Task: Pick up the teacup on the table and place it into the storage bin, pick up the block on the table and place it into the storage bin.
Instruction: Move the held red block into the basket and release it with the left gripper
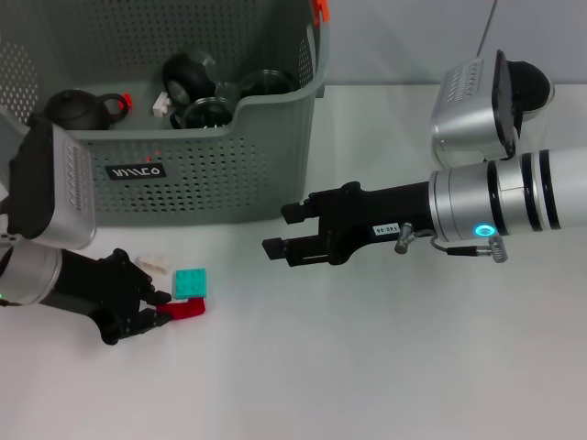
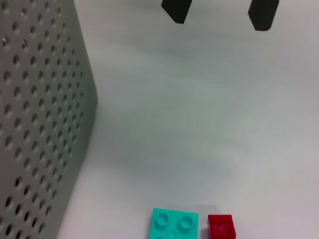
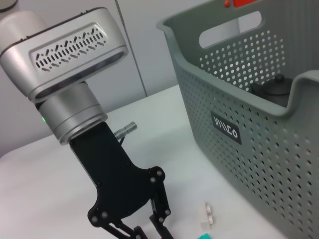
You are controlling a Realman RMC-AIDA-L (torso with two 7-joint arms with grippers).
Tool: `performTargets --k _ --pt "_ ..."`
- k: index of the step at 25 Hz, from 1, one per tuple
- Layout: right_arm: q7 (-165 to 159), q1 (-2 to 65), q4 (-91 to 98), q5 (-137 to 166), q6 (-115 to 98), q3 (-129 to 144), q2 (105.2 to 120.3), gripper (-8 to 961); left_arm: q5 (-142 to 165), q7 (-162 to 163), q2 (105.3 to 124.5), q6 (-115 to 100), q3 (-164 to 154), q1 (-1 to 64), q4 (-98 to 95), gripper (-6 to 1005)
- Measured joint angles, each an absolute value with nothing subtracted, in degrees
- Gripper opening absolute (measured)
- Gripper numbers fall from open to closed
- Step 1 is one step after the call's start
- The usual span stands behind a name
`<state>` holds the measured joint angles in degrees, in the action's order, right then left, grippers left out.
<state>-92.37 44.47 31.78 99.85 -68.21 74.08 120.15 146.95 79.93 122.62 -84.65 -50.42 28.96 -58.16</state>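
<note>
Grey-green perforated storage bin (image 1: pixel 183 174) at table's (image 1: pixel 367 367) far left, dark teaware inside, including a teapot (image 1: pixel 78 108). Left gripper (image 1: pixel 151 307) low near the left front edge, jaws parted, red block (image 1: pixel 186 310) at its fingertips, contact unclear. Teal block (image 1: pixel 192 282) just beside the red one, toward the bin. Small white piece (image 3: pixel 205 215) near bin's front wall. Right gripper (image 1: pixel 280 234) above table centre, jaws apart, holding nothing.

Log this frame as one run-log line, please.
left end effector: open, at red block beside teal block | right end effector: open, empty, above table | storage bin: holds dark teaware
</note>
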Motion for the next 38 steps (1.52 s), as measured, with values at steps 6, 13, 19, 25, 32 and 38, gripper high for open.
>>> performTargets --k 6,13,19,25,32,38 --pt "-92.4 44.6 31.8 99.8 -68.5 74.0 120.14 673 147.0 80.6 122.67 -86.1 -50.2 28.6 -59.8 174" --pt "-92.4 44.7 31.8 99.8 -68.5 74.0 120.15 673 147.0 81.1 122.63 -86.6 -49.8 28.3 -60.5 173" --pt "-92.4 44.7 31.8 99.8 -68.4 74.0 120.15 673 147.5 82.5 122.51 -86.7 -49.7 27.9 -61.8 174" --pt "-92.4 44.7 31.8 99.8 -68.2 74.0 120.15 673 147.9 84.3 122.52 -91.8 -47.1 26.8 -66.2 174" --pt "-92.2 44.7 31.8 99.8 -68.3 74.0 119.98 674 146.2 86.7 122.12 -100.7 -37.2 29.3 -68.6 174" --pt "-92.1 44.7 31.9 99.9 -68.6 74.0 119.88 674 137.9 92.6 119.39 -106.2 -28.9 32.2 -68.6 173"
